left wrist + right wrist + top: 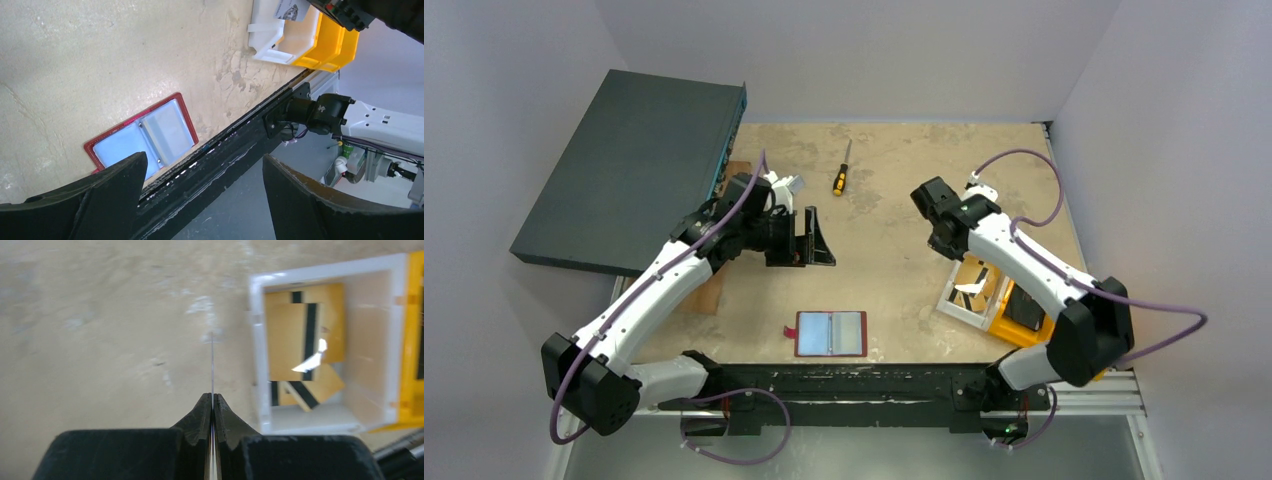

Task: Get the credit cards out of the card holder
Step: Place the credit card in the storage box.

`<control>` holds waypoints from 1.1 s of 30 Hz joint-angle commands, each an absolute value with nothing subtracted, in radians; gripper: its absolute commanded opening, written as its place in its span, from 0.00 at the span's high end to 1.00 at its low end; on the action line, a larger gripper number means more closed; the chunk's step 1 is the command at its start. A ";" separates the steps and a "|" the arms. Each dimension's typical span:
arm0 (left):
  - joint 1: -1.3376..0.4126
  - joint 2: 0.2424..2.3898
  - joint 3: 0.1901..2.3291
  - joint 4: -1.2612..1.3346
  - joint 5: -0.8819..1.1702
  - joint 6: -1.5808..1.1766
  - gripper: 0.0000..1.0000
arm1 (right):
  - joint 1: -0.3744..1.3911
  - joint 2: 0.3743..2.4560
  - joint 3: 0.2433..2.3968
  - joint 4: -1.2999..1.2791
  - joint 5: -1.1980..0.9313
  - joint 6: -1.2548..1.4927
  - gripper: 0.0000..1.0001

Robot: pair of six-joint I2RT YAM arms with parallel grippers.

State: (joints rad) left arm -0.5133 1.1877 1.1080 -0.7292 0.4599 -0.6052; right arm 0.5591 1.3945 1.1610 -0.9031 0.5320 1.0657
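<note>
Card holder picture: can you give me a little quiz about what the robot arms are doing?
1. True or false: the card holder lies open.
2. Which one pinches a thin card: A, the left gripper, or B, the right gripper?
3. What colour is the bin holding the striped cards?
Key: 1 true; 2 B; 3 white.

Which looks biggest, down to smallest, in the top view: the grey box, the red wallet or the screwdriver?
1. Grey box, by far.
2. Wallet, lying open.
3. Screwdriver, nearly as long as the wallet but far thinner.
</note>
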 commanded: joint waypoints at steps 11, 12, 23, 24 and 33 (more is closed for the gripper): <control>-0.523 1.194 1.146 -0.753 0.495 -0.537 0.15 | 0.310 1.474 1.172 -1.358 0.787 1.350 1.00; -0.523 1.195 1.147 -0.755 0.495 -0.536 0.15 | 0.293 1.461 1.171 -1.354 0.791 1.345 1.00; -0.522 1.213 1.154 -0.752 0.501 -0.544 0.15 | 0.206 1.361 1.164 -1.355 0.813 1.313 1.00; -0.522 1.215 1.155 -0.752 0.503 -0.545 0.15 | 0.182 1.354 1.157 -1.355 0.814 1.304 1.00; -0.522 1.216 1.162 -0.773 0.510 -0.530 0.15 | -0.021 1.334 1.144 -1.356 0.912 1.268 1.00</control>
